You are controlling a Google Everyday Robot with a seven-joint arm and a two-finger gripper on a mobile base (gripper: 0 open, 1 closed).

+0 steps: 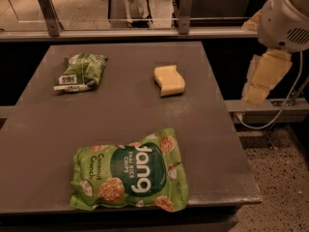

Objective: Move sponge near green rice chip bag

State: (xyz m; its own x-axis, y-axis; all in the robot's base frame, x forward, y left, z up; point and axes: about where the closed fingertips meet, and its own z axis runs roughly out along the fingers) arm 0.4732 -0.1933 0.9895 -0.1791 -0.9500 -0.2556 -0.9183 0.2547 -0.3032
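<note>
The pale yellow sponge (pixel 169 80) lies on the grey table (pixel 125 110), toward its back right. The large green rice chip bag (pixel 129 176) with "jang" lettering lies flat at the table's front edge. My gripper (pixel 262 79) hangs from the white arm (pixel 285 16) off the table's right side, to the right of the sponge and well apart from it. It holds nothing that I can see.
A smaller green bag with a white label strip (pixel 80 71) lies at the back left of the table. A metal rail with posts (pixel 186 8) runs behind the table. A cable and speckled floor (pixel 275 178) are to the right.
</note>
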